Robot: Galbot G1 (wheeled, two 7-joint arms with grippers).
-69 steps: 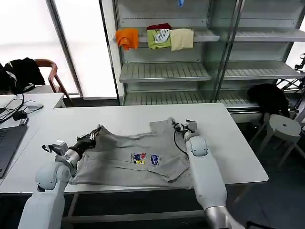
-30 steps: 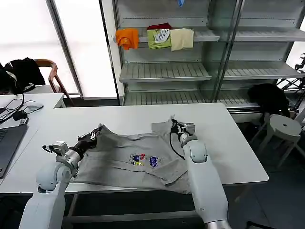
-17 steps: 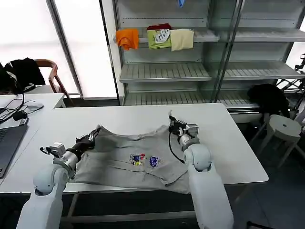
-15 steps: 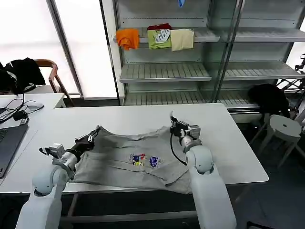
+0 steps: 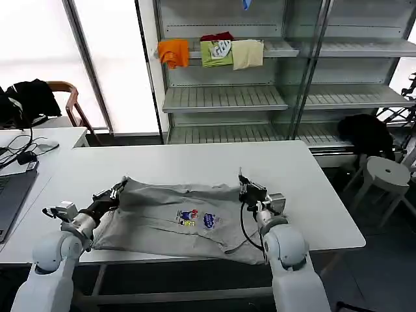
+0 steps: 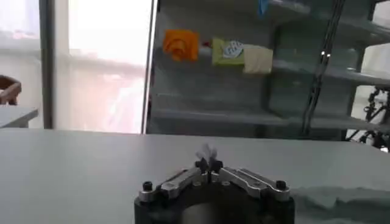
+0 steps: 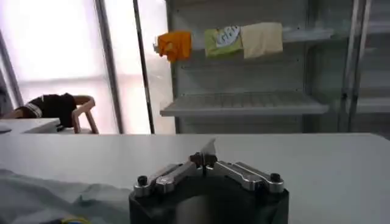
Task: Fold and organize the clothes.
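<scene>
T-shirt (image 5: 175, 214) corners pinched, near hem hidden

Soft matt cloth on a smooth white table, metal around it

The light grey cotton T-shirt (image 5: 175, 214) at lower centre looks soft, matt, wrinkled; the smooth white tabletop (image 5: 312, 188) has a faint sheen; the grey metal shelving (image 5: 224, 97) at top is slatted, dull; the left gripper (image 6: 209, 165) and right gripper (image 7: 204, 159) show brushed silver metal fingers on glossy black bases.
</scene>
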